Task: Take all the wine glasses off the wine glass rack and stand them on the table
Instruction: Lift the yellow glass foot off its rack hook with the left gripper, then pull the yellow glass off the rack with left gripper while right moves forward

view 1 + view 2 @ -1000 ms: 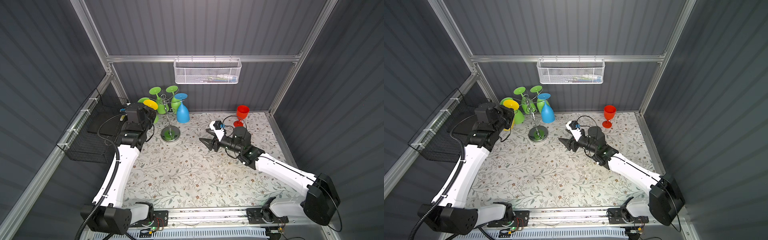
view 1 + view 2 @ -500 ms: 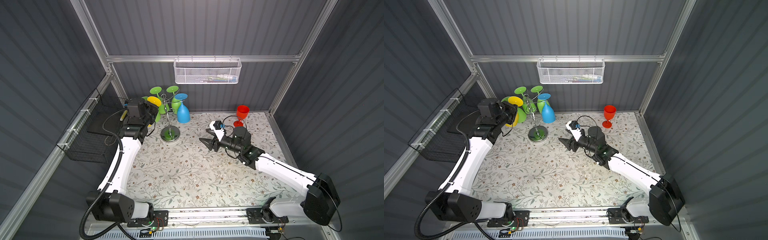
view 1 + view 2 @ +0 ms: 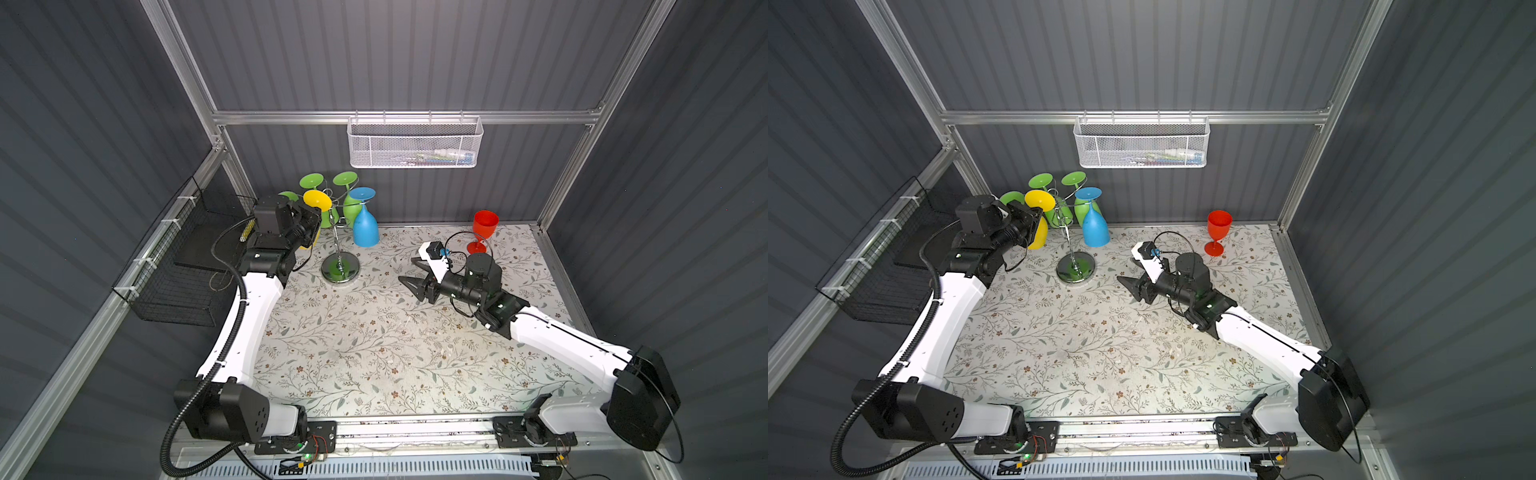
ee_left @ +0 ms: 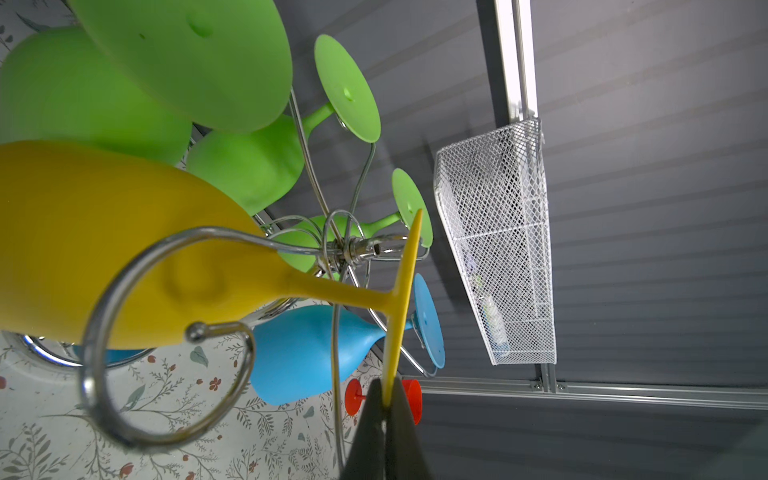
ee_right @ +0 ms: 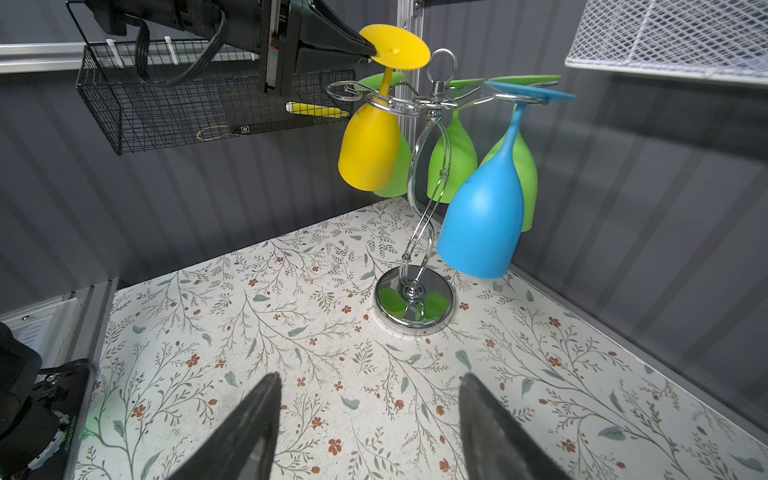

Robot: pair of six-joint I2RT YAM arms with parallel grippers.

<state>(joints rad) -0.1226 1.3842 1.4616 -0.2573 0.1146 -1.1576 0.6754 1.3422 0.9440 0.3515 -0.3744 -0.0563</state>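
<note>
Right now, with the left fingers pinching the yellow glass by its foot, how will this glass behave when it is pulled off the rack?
The yellow glass looks matte and opaque, so probably light plastic, not brittle. The fingers hold only the thin foot edge, so the bowl may swing. Its stem sits inside a curled arm of the rack; it could snag.
</note>
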